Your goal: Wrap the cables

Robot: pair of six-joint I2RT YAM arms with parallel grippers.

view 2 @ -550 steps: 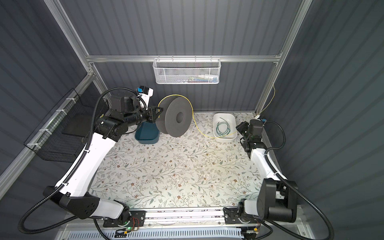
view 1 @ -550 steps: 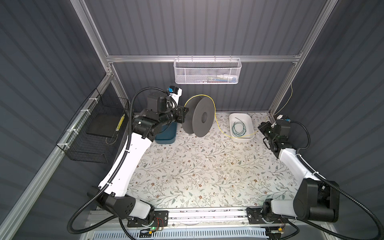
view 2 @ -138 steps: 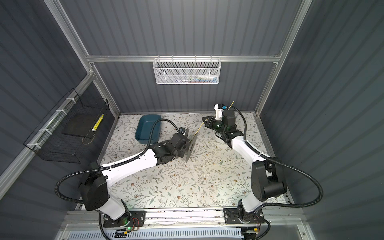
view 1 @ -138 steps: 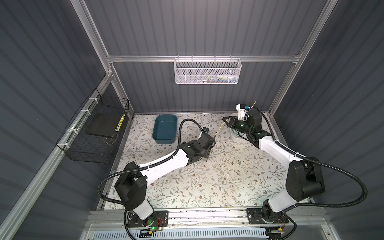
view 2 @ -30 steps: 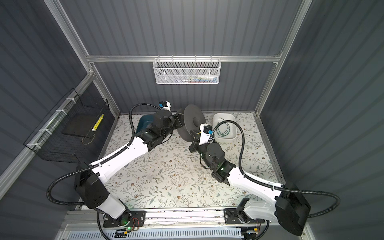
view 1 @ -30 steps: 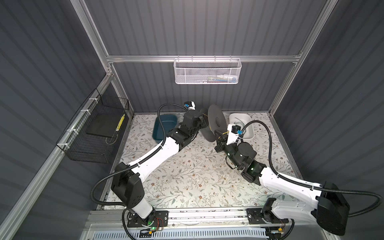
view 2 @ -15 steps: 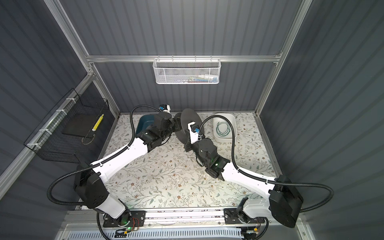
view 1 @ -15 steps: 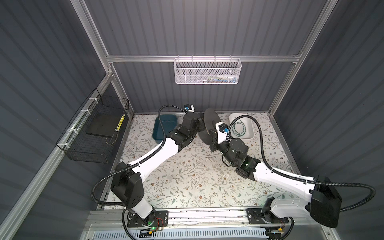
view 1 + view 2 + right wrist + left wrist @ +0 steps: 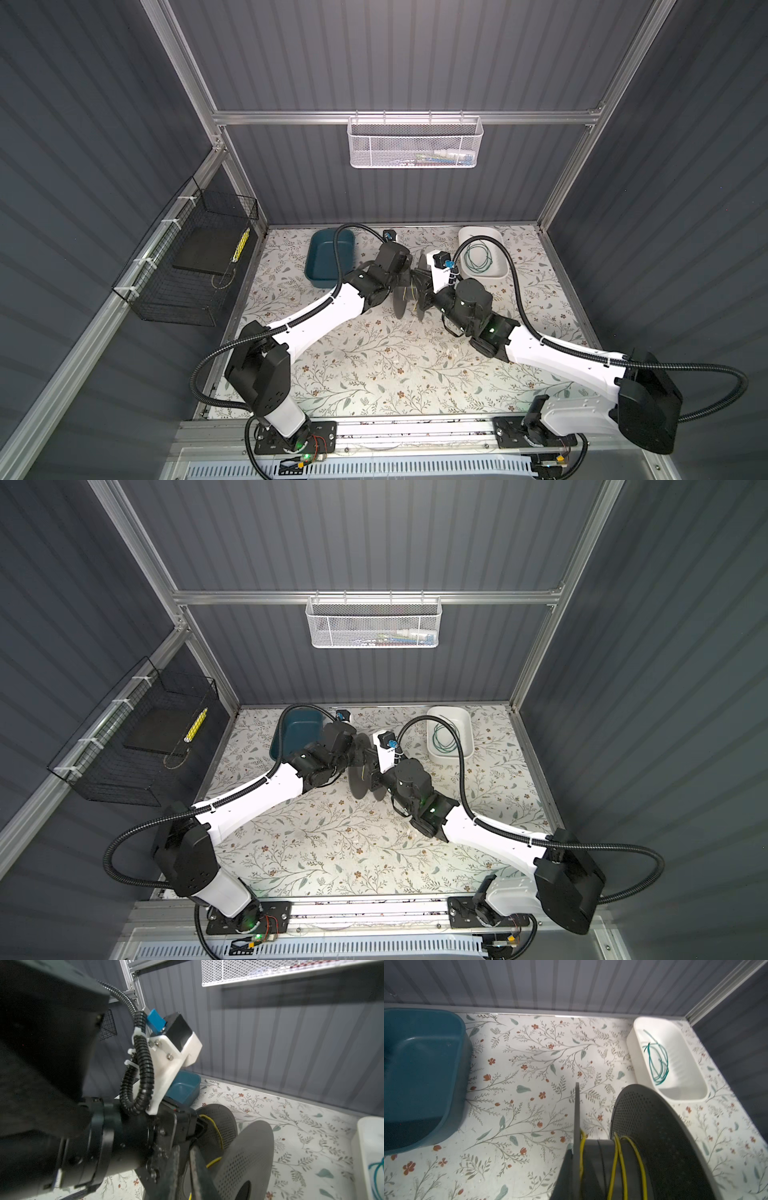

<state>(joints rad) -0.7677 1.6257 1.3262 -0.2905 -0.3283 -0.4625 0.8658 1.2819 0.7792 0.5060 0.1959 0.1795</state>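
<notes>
A grey spool (image 9: 400,301) (image 9: 358,785) hangs over the back middle of the table, with the yellow cable (image 9: 412,291) (image 9: 620,1157) wound loosely round its hub. My left gripper (image 9: 402,274) (image 9: 356,750) is shut on one thin flange (image 9: 577,1118). My right gripper (image 9: 420,286) (image 9: 372,773) reaches in between the flanges. In the right wrist view its fingers (image 9: 195,1167) stand a narrow gap apart beside a yellow strand (image 9: 213,1162). The green cable (image 9: 478,259) (image 9: 444,737) (image 9: 656,1064) lies coiled in the white tray (image 9: 500,274) (image 9: 633,1043).
A teal bin (image 9: 328,262) (image 9: 297,729) (image 9: 421,1074) stands at the back left, close to the left arm. A white mesh basket (image 9: 415,141) hangs on the back rail. A black wire basket (image 9: 187,266) hangs on the left wall.
My left arm has brought the spool down and toward the front. The right jaws, shut a moment ago, have parted slightly.
</notes>
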